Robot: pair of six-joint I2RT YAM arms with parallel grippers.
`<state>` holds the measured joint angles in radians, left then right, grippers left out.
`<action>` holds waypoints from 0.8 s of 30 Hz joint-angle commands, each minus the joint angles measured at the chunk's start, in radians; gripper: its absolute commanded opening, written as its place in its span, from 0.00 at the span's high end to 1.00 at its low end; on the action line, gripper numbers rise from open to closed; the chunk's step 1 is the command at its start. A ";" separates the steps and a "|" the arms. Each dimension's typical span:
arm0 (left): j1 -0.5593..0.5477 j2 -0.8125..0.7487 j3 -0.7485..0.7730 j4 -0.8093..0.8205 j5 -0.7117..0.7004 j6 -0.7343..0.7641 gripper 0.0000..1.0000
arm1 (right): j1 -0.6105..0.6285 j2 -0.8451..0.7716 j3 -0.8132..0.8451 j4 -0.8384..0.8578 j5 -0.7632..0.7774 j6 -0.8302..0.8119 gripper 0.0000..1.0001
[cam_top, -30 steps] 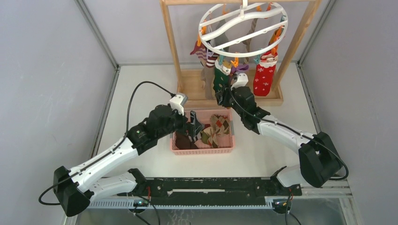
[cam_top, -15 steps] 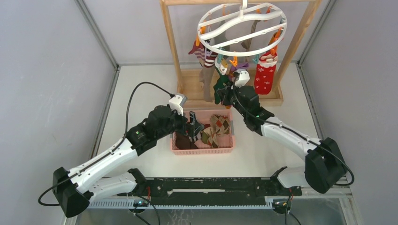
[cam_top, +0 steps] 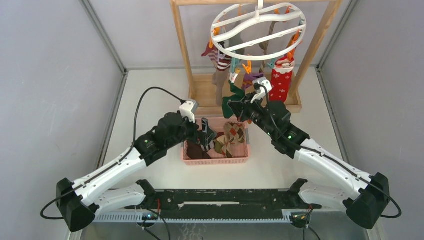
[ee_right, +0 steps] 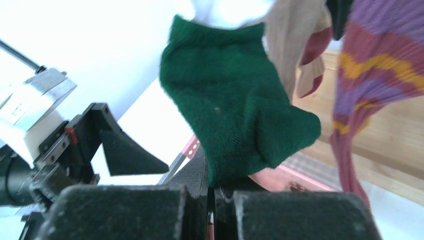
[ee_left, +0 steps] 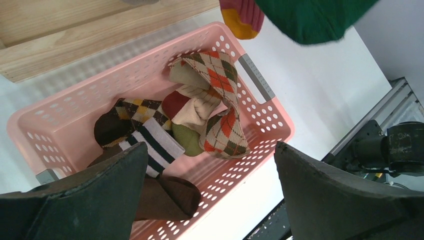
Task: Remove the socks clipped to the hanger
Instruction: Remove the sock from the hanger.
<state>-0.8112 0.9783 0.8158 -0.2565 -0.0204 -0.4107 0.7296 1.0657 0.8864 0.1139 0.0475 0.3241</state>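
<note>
Right gripper [ee_right: 210, 196] clamps a dark green fabric sock [ee_right: 225, 115] just below the near rim of the round white plastic hanger [cam_top: 260, 58]. Left gripper [ee_left: 210, 170] hangs released over the pink plastic basket [cam_top: 215, 161].

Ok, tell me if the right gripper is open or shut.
Shut: the right gripper pinches the green sock, its jaws pressed together with the fabric between them in the right wrist view.

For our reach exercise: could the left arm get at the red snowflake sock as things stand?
Probably not: the left gripper hangs open over the pink basket, and the right gripper, shut on the green sock, sits between it and the red snowflake sock.
</note>
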 commanded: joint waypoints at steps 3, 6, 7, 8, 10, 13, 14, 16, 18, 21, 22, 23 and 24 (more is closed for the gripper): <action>-0.008 -0.033 0.116 -0.009 -0.042 0.015 0.00 | 0.091 -0.052 0.044 -0.068 0.041 -0.020 1.00; -0.009 -0.041 0.146 -0.021 -0.056 0.015 0.00 | 0.127 -0.046 0.056 -0.080 0.060 -0.027 1.00; -0.008 -0.040 0.154 -0.022 -0.051 0.013 0.00 | 0.135 -0.041 0.063 -0.082 0.063 -0.026 1.00; -0.009 -0.037 0.160 -0.020 -0.044 0.011 0.00 | 0.146 -0.034 0.071 -0.084 0.066 -0.026 1.00; -0.010 -0.033 0.166 -0.016 -0.035 0.007 0.00 | 0.166 -0.019 0.087 -0.088 0.080 -0.028 1.00; -0.010 -0.035 0.159 -0.004 -0.034 0.007 0.00 | 0.182 0.009 0.117 -0.096 0.081 -0.027 1.00; -0.010 -0.036 0.156 -0.001 -0.037 0.008 0.00 | 0.185 0.019 0.126 -0.099 0.077 -0.023 1.00; -0.012 -0.038 0.148 0.006 -0.044 0.012 0.00 | 0.189 0.033 0.141 -0.100 0.059 -0.012 1.00; -0.010 -0.038 0.140 0.011 -0.049 0.015 0.00 | 0.192 0.047 0.157 -0.100 0.039 0.002 1.00; -0.012 -0.039 0.130 0.022 -0.055 0.018 0.00 | 0.197 0.078 0.189 -0.109 0.022 0.010 1.00; -0.012 -0.041 0.127 0.028 -0.054 0.019 0.00 | 0.198 0.086 0.195 -0.109 0.015 0.013 1.00; -0.012 -0.042 0.124 0.036 -0.055 0.020 0.00 | 0.198 0.090 0.198 -0.109 0.007 0.018 1.00; -0.012 -0.044 0.118 0.045 -0.054 0.020 0.00 | 0.199 0.093 0.199 -0.109 0.000 0.025 1.00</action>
<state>-0.8169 0.9592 0.9314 -0.2863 -0.0597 -0.4084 0.9154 1.1477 1.0302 -0.0166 0.0792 0.3233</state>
